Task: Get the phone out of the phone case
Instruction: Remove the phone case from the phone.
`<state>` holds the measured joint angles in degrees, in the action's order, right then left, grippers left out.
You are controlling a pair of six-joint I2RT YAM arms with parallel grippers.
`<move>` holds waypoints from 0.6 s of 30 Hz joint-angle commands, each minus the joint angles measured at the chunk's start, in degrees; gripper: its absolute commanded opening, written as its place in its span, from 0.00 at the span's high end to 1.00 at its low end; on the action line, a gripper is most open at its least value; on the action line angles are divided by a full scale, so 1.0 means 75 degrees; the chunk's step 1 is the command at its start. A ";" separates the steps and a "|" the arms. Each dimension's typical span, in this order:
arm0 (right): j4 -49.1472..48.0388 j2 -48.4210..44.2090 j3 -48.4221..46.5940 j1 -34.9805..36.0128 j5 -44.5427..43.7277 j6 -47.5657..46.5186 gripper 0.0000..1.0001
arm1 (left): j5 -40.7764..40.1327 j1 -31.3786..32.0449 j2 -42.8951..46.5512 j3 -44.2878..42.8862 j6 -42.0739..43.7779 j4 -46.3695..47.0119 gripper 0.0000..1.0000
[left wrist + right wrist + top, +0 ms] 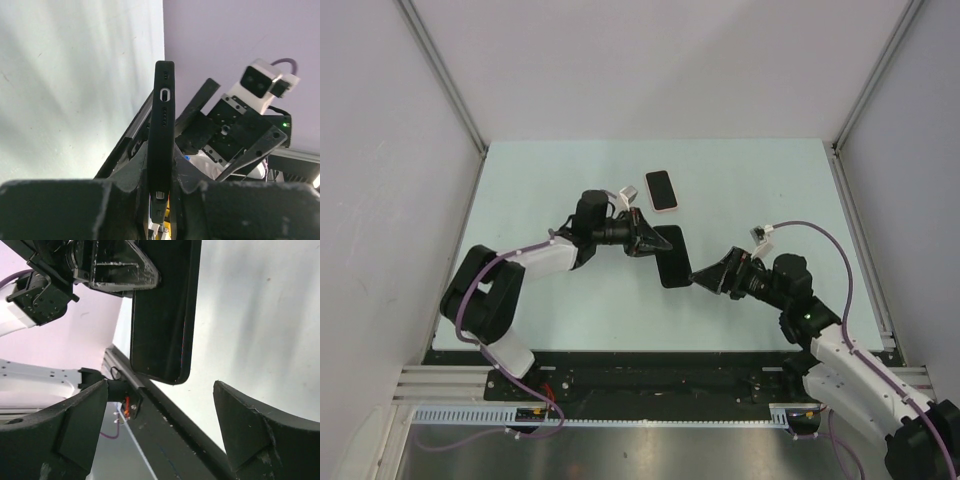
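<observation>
Matte black rounded slab (164, 115) in left end effector (163, 172)

Both arms bend inward to the middle. The left gripper (650, 241) is clamped on a black slab (673, 263) (gripped at one end); the right gripper (703, 277) faces it, jaws spread wide.

Overhead looking down, close wrist views facing each other
</observation>
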<state>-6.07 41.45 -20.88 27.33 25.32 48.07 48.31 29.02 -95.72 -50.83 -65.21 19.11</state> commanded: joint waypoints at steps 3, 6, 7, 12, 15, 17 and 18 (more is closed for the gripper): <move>-0.1590 0.0028 0.0276 -0.0047 0.0737 0.1006 0.13 | 0.0191 -0.0048 0.0891 -0.0395 -0.0270 0.0768 1.00; -0.2422 0.0226 0.0476 -0.0035 0.0819 0.1393 0.18 | 0.0167 -0.0048 0.1056 -0.0453 -0.0258 0.0698 1.00; -0.2600 0.0320 0.0476 -0.0047 0.0877 0.1476 0.23 | 0.0156 -0.0048 0.1102 -0.0442 -0.0270 0.0686 1.00; -0.4041 0.1245 0.0476 -0.0035 0.1030 0.2073 0.39 | 0.0144 -0.0048 0.1290 -0.0395 -0.0375 0.0791 1.00; -0.4990 0.1784 0.0488 0.0024 0.1077 0.2565 0.50 | 0.0156 -0.0048 0.1361 -0.0289 -0.0539 0.1095 1.00; -0.5621 0.2007 0.0476 0.0082 0.1065 0.2892 0.54 | 0.0132 -0.0048 0.1419 -0.0196 -0.0668 0.1271 1.00; -0.5822 0.2252 0.0488 0.0094 0.1065 0.2999 0.55 | 0.0051 -0.0048 0.1442 -0.0149 -0.0738 0.1353 1.00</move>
<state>-36.25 55.42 -17.10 27.38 32.18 65.10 48.18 28.64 -88.77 -51.22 -67.42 22.17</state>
